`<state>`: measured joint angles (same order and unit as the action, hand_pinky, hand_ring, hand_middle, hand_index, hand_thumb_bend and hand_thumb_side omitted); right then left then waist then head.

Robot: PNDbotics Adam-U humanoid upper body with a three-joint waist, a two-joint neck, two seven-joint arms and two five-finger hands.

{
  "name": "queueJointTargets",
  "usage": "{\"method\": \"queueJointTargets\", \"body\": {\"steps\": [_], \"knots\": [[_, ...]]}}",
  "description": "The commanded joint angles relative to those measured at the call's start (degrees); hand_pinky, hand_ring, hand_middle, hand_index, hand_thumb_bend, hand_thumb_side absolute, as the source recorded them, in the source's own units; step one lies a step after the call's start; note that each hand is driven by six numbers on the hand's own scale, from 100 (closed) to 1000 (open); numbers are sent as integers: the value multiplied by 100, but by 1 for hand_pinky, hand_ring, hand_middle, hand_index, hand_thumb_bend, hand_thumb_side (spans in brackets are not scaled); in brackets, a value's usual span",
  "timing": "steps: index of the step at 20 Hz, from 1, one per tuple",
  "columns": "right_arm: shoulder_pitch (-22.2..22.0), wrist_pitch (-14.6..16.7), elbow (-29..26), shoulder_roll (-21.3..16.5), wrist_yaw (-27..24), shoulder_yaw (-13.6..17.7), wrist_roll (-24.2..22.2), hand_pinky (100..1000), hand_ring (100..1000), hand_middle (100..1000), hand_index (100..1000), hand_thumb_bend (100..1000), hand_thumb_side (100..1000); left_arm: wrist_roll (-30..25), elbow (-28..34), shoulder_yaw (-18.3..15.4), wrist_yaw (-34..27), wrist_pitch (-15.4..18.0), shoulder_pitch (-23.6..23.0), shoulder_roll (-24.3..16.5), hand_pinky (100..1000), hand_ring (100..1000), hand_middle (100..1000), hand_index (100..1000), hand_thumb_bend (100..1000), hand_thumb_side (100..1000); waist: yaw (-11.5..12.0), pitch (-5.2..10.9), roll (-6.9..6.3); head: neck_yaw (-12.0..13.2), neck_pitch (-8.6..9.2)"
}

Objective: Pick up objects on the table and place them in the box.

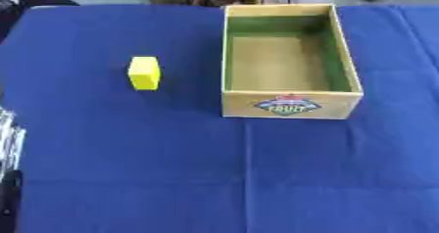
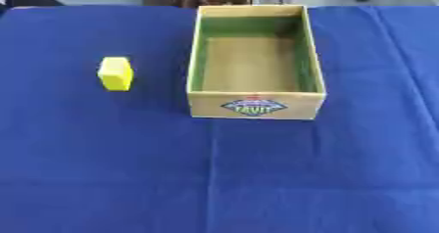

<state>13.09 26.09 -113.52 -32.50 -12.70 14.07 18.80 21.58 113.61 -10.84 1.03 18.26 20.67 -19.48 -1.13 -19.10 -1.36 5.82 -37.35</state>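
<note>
A yellow block [image 1: 144, 73] stands left of the open box [image 1: 290, 104] (front label reads "FRUIT") on the blue tabletop [image 1: 257, 178]; finger state: cannot tell.

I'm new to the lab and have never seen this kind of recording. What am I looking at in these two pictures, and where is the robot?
Both pictures are taken at the same moment by the two eyes of a camera in a humanoid robot's head, looking down at its work table. That is why they look nearly the same.

The table is covered with a blue cloth. On it stands an open wooden box with a printed label on its near side; nothing shows inside it. To its left, apart from it, lies a small yellow block.

The robot is meant to put such objects in the box. Something silver and black shows at the left edge of the left eye view, probably part of its left arm. Neither hand is visible, and nothing is held.
</note>
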Motion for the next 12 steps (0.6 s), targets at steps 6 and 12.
{"method": "queueJointTargets", "body": {"steps": [6,12], "knots": [[24,4,-107,-141,33,42,-20,662,669,549,781,100,1000,34,98,10,23,-149,111,-458,448,602,624,807,200,1000,-31,34,-31,-4,-94],[26,0,-107,-166,45,31,-41,662,670,548,781,100,1000,-2,98,89,104,-497,269,-913,446,604,626,811,197,1000,-48,4,-76,3,-84]]}}
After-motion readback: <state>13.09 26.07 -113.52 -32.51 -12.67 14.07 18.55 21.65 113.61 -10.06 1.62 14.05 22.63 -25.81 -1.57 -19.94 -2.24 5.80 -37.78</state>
